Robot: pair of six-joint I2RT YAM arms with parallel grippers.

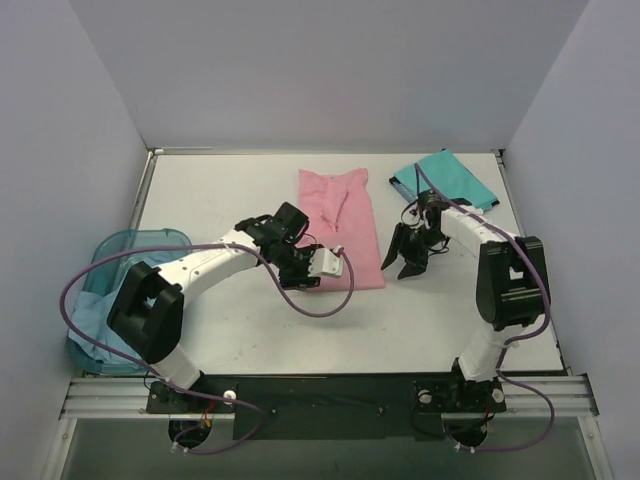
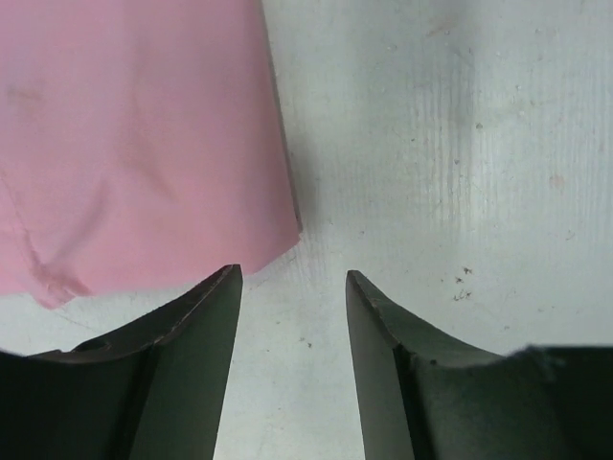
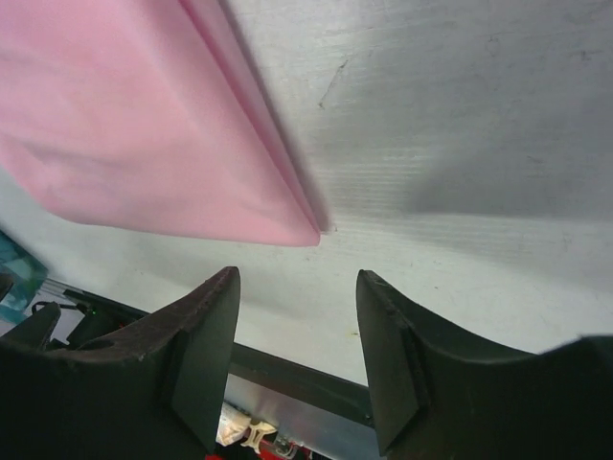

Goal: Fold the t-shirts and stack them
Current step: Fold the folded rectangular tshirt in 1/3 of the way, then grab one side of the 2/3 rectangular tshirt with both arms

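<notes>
A light pink t-shirt, folded into a long strip, lies in the middle of the table. My left gripper is open and empty at the strip's near left corner; in the left wrist view the pink cloth ends just ahead of the left finger. My right gripper is open and empty just right of the strip's near right corner; the pink corner shows ahead of it in the right wrist view. A teal green t-shirt lies folded at the back right. A pale blue t-shirt lies in the basket.
The translucent blue basket stands at the table's left edge. Grey walls close the table on three sides. The table's near edge and metal rail are well away from the right gripper.
</notes>
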